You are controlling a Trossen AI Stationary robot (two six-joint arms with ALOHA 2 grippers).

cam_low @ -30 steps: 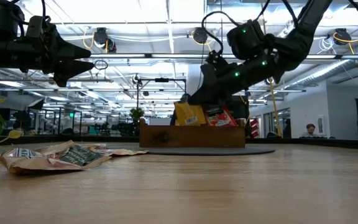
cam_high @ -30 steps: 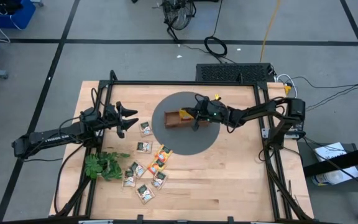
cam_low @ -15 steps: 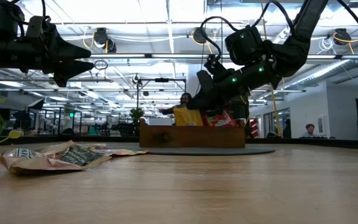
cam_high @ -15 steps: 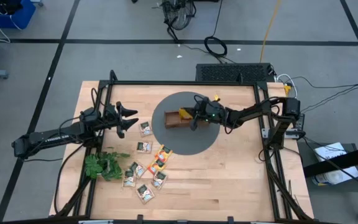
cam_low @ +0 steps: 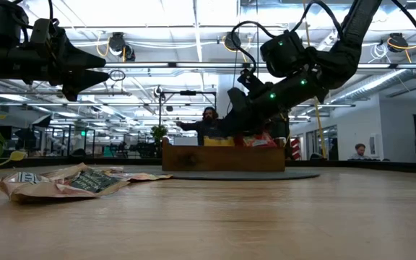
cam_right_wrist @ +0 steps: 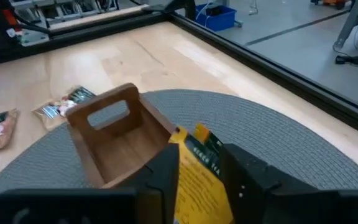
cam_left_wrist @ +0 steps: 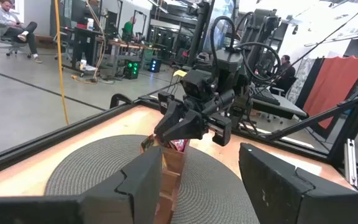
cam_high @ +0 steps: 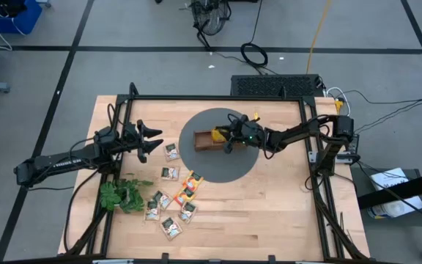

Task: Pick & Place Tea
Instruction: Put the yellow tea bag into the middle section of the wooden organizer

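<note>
A brown wooden tray [cam_high: 205, 139] stands on a round grey mat [cam_high: 218, 167] at mid-table. My right gripper [cam_high: 229, 138] hangs low over the tray's right end, its fingers apart. A yellow tea sachet [cam_right_wrist: 199, 177] stands on edge in the tray between the fingers, and a red sachet [cam_low: 256, 140] stands beside it in the tray. Several loose tea sachets [cam_high: 171, 183] lie flat on the table left of the mat. My left gripper [cam_high: 154, 141] waits open above the table left of the tray, holding nothing. My right gripper has a finger [cam_right_wrist: 166, 177] on each side of the yellow sachet, coming from the table's right and slanting down. The sachet's upper corner [cam_right_wrist: 199, 132] shows between them. Whether either finger touches it, I cannot tell.
A green plant sprig [cam_high: 121, 195] lies at the table's left near side. Black frame rails [cam_high: 196, 97] run around the table top. The wood right of the mat and along the near edge is bare.
My right gripper has tipped down a little toward the tray. The yellow sachet, which stood well above the tray's wall a second ago, has sunk into the tray, so that only its top shows over the wall in the low view.
</note>
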